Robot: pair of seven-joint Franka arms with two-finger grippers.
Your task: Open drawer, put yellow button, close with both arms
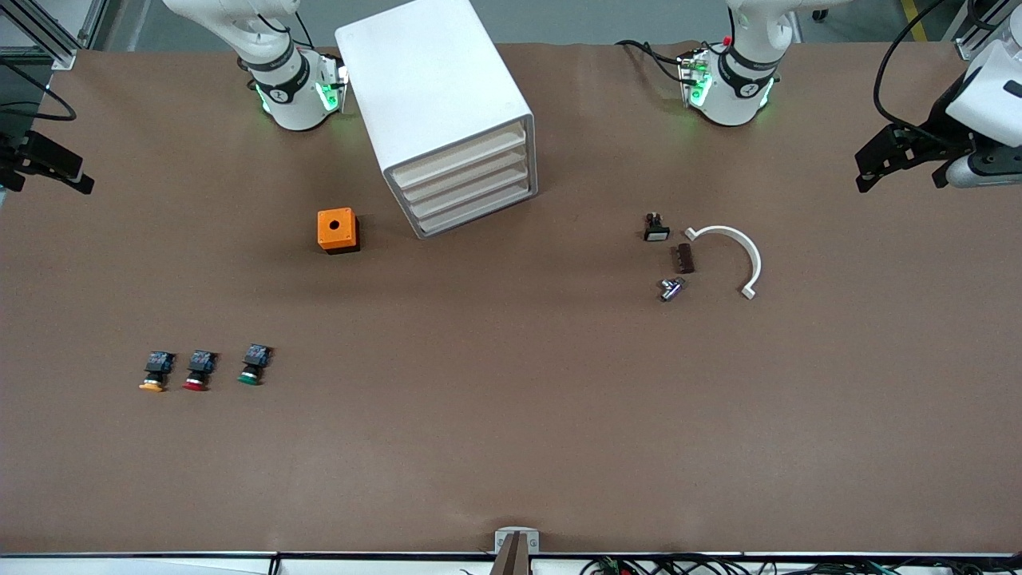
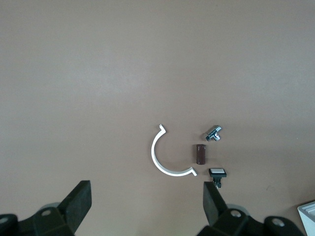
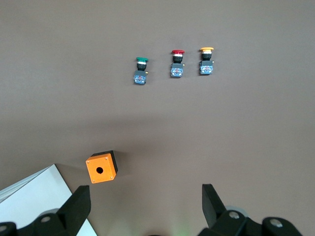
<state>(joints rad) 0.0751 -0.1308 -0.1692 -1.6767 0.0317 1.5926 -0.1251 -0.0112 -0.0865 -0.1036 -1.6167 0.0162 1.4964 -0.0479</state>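
The top cream-fronted drawer [image 1: 457, 152] of the big white box cabinet [image 1: 435, 96] is seen shut. The tiny yellow-capped push button [image 1: 156, 371] lies well nearer the camera. Left gripper [image 2: 147, 206] and right gripper [image 3: 145, 206] are held high, jaws spread; the front lip should be hooked squarely.

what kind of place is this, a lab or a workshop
Most likely a robotics lab: two robot arms are mounted at a brown table, with aluminium framing and loose cables at its edges.

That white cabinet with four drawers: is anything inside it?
Cannot tell. All four drawers of the white cabinet are shut, including the top drawer, so only cream fronts show. The yellow button lies out on the table.
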